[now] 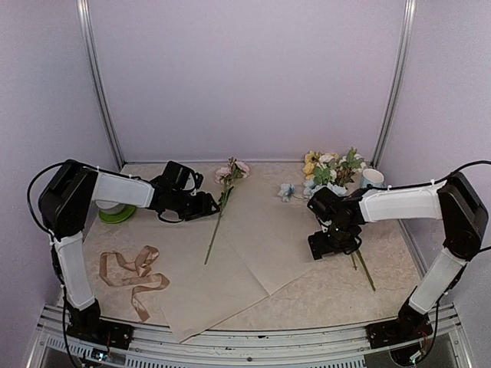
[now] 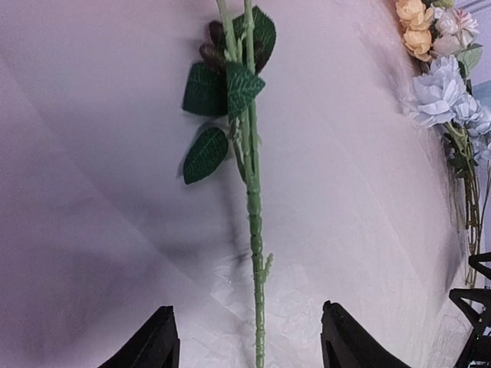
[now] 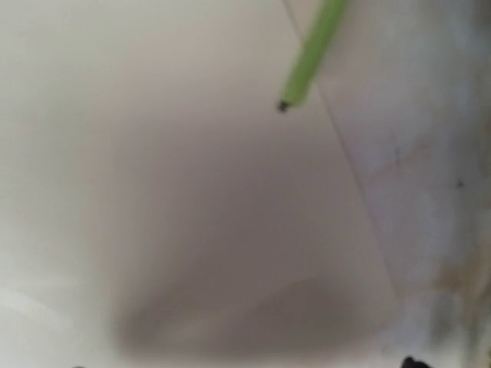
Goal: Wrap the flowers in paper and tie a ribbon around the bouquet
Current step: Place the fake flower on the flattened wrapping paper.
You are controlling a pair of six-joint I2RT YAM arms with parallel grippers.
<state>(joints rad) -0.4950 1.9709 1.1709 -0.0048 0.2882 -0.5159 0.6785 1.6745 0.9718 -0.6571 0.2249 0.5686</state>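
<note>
A beige-pink sheet of paper (image 1: pixel 257 234) lies spread flat across the table. One of the flowers (image 1: pixel 217 224), with a pink bloom and a long green stem, lies on it left of centre. My left gripper (image 1: pixel 214 204) is low over that stem; in the left wrist view the gripper (image 2: pixel 253 346) is open, the stem (image 2: pixel 254 215) running between its fingers (image 2: pixel 157 343) without touching them. The other flowers (image 1: pixel 326 170) are bunched at the back right. My right gripper (image 1: pixel 331 249) points down at the paper's right edge, open and empty. The ribbon (image 1: pixel 134 272) curls at the front left.
A white cup on a green disc (image 1: pixel 115 211) stands behind the left arm. Another white cup (image 1: pixel 374 178) sits by the bunch at the back right. Loose green stems (image 1: pixel 362 268) lie on the table right of the paper; one stem end (image 3: pixel 311 61) shows in the blurred right wrist view.
</note>
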